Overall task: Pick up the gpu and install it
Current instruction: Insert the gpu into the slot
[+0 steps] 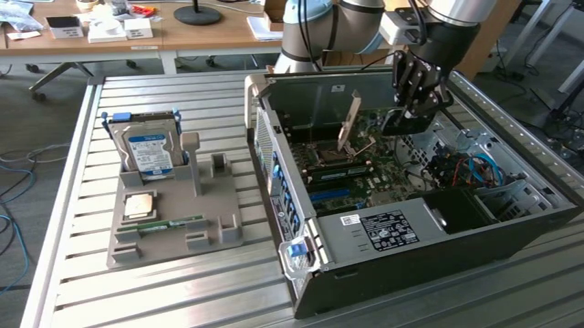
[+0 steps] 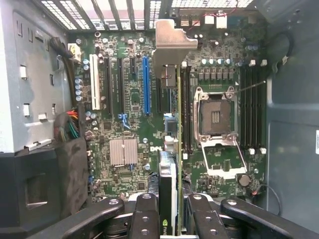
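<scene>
While my black pincer [image 2: 169, 211] is clamped on the thin greenish-tan gpu card [image 2: 172, 174] with silvery end bracket, the green motherboard [image 2: 124, 114] lies just beyond its fingertips

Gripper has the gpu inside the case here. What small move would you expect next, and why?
Probably a slow, straight lowering toward the motherboard, grip kept. The gripper is shut on the gpu, which stands on edge over the board, its metal bracket toward the case's rear wall, alongside the blue slot. Whether its edge has met a slot, I cannot tell.
</scene>
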Available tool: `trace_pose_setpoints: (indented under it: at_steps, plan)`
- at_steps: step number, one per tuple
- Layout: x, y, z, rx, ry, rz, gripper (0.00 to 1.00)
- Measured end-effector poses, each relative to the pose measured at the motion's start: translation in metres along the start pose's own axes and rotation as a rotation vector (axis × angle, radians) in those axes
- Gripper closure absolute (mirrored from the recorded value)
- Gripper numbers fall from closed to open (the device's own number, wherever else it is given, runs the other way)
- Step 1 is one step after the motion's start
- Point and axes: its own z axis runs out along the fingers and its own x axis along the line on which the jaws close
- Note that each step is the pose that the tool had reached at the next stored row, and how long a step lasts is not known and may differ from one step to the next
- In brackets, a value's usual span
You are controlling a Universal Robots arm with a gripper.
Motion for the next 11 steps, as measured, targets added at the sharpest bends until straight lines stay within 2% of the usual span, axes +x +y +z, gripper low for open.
trace_pose_setpoints:
  at_steps: [11]
  plan:
    - [0.0061,0.0041,0.0074,0.0001,0.0001,0.0,0.73]
